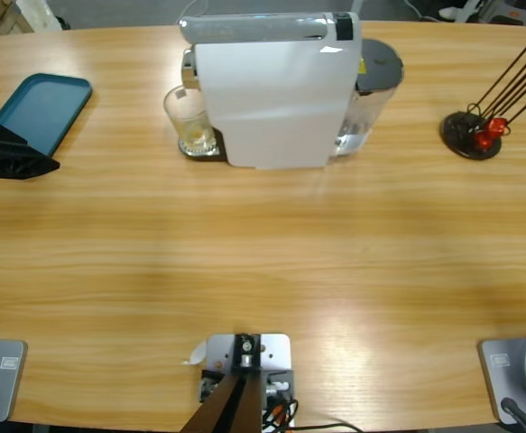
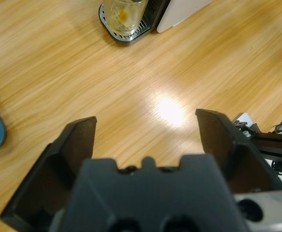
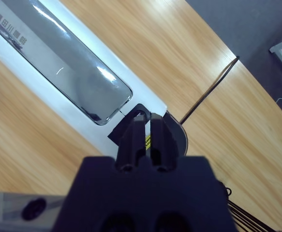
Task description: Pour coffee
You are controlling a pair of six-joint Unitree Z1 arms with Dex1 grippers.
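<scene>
A: Any readable text?
B: Print on the white coffee machine (image 3: 49,63) lid, too small to read.
A: Tools?
B: Left tool (image 2: 145,130) spread wide over bare wooden bench (image 1: 263,262), holding nothing. Right tool (image 3: 144,126) pinched together above the machine.
A: Coffee?
B: Coffee (image 1: 196,140) sits shallow in the glass tumbler (image 1: 189,117) on the machine's drip tray (image 2: 126,36). Teal tray (image 1: 41,108) far off.

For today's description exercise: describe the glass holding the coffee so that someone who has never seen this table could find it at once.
Start at the white coffee machine at the far middle of the wooden table. On the small drip tray at its front stands a clear glass tumbler holding a shallow layer of amber coffee. It is the only see-through drinking vessel; the blue tray and the black stand of sticks sit far to either side.
</scene>
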